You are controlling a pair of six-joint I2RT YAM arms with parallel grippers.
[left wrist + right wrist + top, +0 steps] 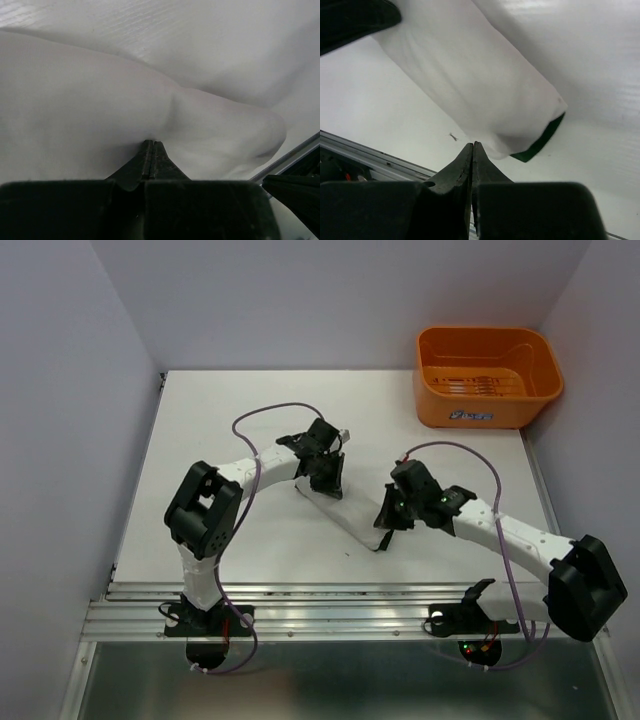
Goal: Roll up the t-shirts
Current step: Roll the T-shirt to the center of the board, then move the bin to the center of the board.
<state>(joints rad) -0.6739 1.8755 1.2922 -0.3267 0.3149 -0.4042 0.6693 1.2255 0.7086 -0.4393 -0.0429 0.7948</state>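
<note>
- left gripper (151, 146) is closed, tips right against a crease in the white cloth
- right gripper (472, 146) is closed too, just beside the roll's green-edged end
- t-shirt (347, 512) lies rolled up between them, mid table (240, 410)
- orange basket (487, 375) sits at the back right corner

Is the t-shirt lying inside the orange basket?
No, the t-shirt lies rolled up on the table, while the basket stands apart at the far right corner.

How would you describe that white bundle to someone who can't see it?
On the white table, near its middle, lies a t-shirt rolled into a slanting tube. Unlike the orange basket far right, it is white with a green edge.
</note>
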